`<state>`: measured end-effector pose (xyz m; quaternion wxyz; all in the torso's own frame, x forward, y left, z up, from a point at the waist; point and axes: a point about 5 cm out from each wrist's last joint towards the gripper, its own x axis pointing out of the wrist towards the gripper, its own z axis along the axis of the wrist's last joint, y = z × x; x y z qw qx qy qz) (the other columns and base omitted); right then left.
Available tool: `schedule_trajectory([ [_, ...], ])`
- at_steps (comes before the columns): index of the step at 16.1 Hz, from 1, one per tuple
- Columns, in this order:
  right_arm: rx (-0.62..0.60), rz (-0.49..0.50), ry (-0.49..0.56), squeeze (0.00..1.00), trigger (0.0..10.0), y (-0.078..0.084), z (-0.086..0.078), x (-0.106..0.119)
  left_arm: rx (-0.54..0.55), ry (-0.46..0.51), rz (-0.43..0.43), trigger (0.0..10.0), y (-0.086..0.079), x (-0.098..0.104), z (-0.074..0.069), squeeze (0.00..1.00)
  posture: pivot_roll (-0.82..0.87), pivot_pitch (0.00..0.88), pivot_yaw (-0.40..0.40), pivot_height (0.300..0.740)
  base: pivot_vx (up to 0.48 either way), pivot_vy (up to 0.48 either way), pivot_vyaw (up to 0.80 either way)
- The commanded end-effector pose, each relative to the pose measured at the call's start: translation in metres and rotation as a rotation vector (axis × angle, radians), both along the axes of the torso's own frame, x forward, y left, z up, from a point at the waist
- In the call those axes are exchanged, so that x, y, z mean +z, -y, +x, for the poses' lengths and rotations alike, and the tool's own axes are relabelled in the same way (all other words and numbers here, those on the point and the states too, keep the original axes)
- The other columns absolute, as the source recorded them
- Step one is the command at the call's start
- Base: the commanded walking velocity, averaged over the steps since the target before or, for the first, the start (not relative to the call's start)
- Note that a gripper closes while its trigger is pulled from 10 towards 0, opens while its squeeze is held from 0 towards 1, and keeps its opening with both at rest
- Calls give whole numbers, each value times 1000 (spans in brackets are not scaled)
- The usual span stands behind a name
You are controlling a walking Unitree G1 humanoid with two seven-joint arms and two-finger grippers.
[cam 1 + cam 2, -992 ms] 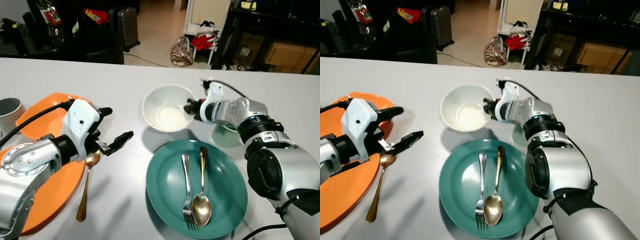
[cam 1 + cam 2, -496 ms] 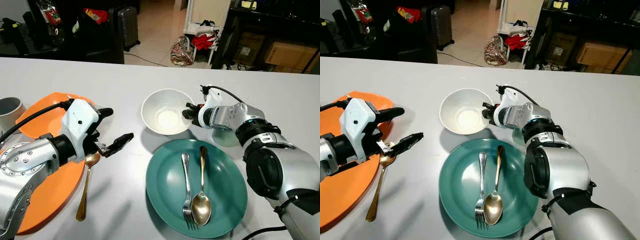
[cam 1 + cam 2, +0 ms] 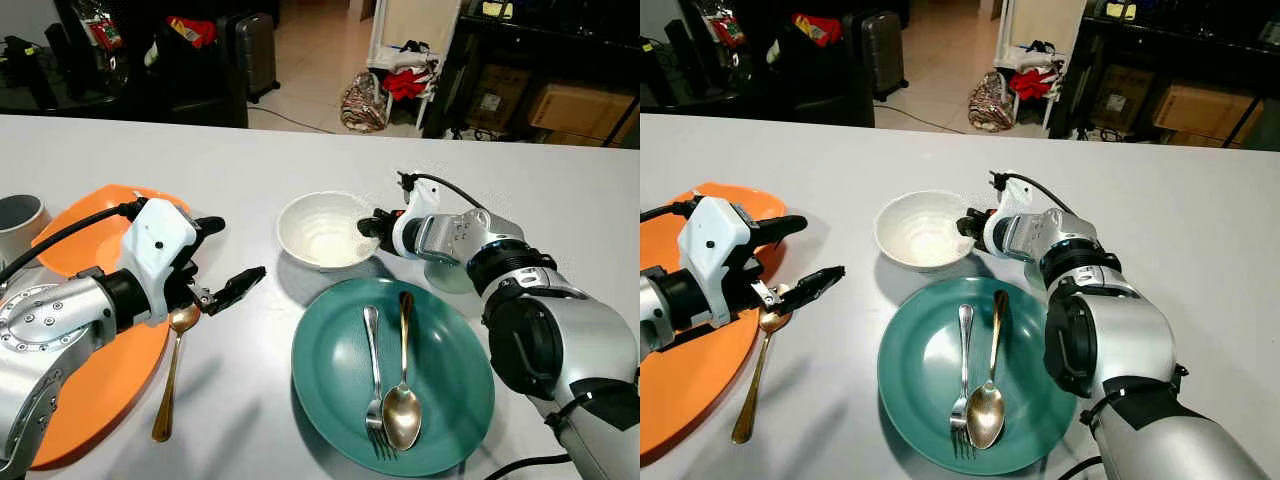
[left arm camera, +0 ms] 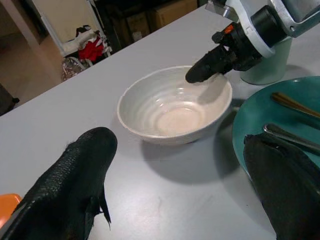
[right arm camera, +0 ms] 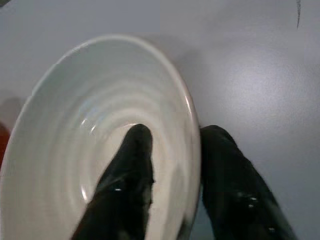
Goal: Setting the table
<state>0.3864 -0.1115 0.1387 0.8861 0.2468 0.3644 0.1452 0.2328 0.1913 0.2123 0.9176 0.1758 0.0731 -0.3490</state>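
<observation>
White table (image 3: 250, 160): teal plate (image 3: 455, 385) beside gripped bowl (image 3: 325, 230), possibly touching.

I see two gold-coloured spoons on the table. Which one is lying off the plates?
The gold spoon by the left end effector: it lies on the white table beside the orange plate. The other gold spoon rests on the teal plate next to a fork.

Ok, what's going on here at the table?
The right gripper pinches the rim of a white bowl, one finger inside and one outside, just behind a teal plate that holds a fork and a spoon. The left gripper hovers open above a gold spoon lying beside an orange plate. A pale green cup stands behind the right arm.
</observation>
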Motion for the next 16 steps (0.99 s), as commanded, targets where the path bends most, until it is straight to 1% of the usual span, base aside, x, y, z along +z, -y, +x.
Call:
schedule_trajectory([
  [1,-1,-1,4,929,10000,7,1,5,-7,17,12,10000,1,5,-1,0,33,0,-22,740,0,0,0],
  [3,28,-32,-15,922,10000,17,0,6,-5,21,12,10000,1,6,-1,0,17,0,-22,740,0,0,0],
  [5,56,-12,-42,910,10000,18,-3,7,-7,19,5,10000,2,5,-2,0,8,0,-19,740,0,0,0],
  [6,75,-13,-58,906,10000,22,-5,9,-9,18,-2,10000,3,3,-2,0,-3,0,-14,740,0,0,0],
  [7,92,2,-59,902,10000,27,-9,17,-8,18,-15,10000,6,3,-2,0,-8,0,-12,740,0,0,0],
  [8,108,20,-35,882,10000,31,-15,29,0,14,-42,10000,8,2,-3,0,-14,0,-4,740,0,0,0],
  [9,126,25,8,808,10000,33,-26,43,19,2,-73,10000,9,1,-4,0,-23,0,1,740,0,0,0],
  [10,144,12,47,710,10000,34,-35,52,35,-11,-99,10000,10,0,-5,0,-26,0,4,740,0,0,0],
  [11,170,-8,107,0,10000,33,-47,66,68,-26,-132,10000,12,-3,-7,0,-37,0,13,740,0,0,0],
  [12,180,-18,138,0,10000,32,-52,71,86,-30,-146,10000,13,-3,-8,0,-37,0,13,740,0,0,0],
  [13,192,-96,255,0,10000,32,-67,84,146,-19,-180,10000,16,-4,-10,0,-44,0,13,740,0,0,0],
  [14,179,-162,366,0,10000,31,-82,92,196,21,-196,10000,16,-2,-12,0,-44,0,9,740,0,0,0],
  [15,148,-228,492,0,10000,29,-96,98,272,71,-214,10000,14,0,-13,0,-43,0,6,740,0,0,0],
  [16,139,-284,560,0,10000,25,-108,98,340,96,-235,10000,11,0,-13,0,-43,0,11,740,0,0,0],
])
